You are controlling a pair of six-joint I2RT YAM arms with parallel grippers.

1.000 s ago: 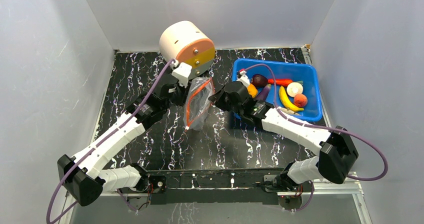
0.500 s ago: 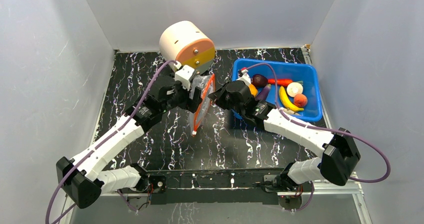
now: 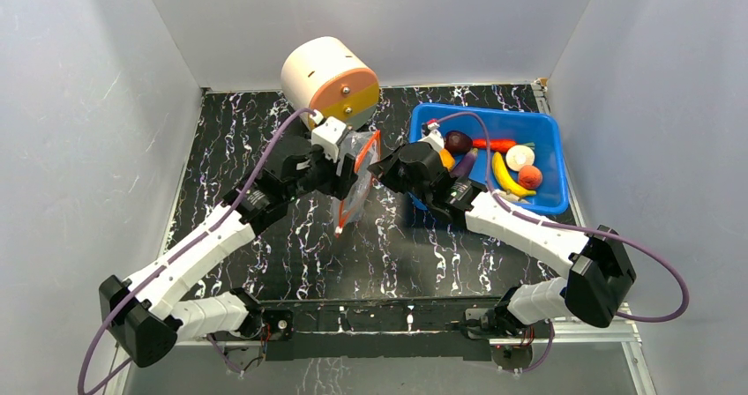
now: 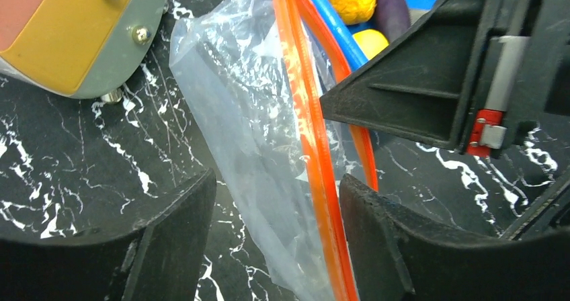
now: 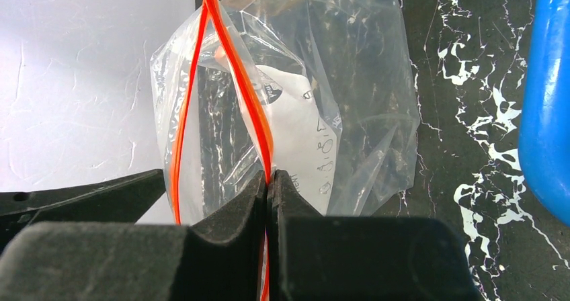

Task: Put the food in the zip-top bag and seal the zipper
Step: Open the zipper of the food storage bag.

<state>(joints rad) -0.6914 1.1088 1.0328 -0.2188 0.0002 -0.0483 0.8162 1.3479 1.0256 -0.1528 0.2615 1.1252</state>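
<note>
The zip-top bag [image 3: 356,186] is held up mid-table between both grippers, its mouth parted. My right gripper [image 3: 379,167] is shut on one red-orange zipper strip [image 5: 259,123]; the jaws [image 5: 269,178] meet on it. My left gripper [image 3: 342,176] is open, and its fingers [image 4: 171,240] straddle the other strip [image 4: 310,146] and the clear film [image 4: 249,126] without pinching. The food lies in the blue bin [image 3: 540,123]: banana [image 3: 503,175], carrot [image 3: 499,145], eggplant [image 3: 465,162] and several round pieces [image 3: 520,157]. No food shows inside the bag.
A cream-and-orange cylinder [image 3: 328,78] stands at the back, just behind the left gripper. The blue bin's near corner [image 4: 333,29] sits to the right of the bag. Grey walls enclose the black marbled table [image 3: 265,130] on three sides.
My left gripper has moved right, from beside the bag to around its left strip. The bag has turned more edge-on to the top camera. The right gripper has kept its hold.
</note>
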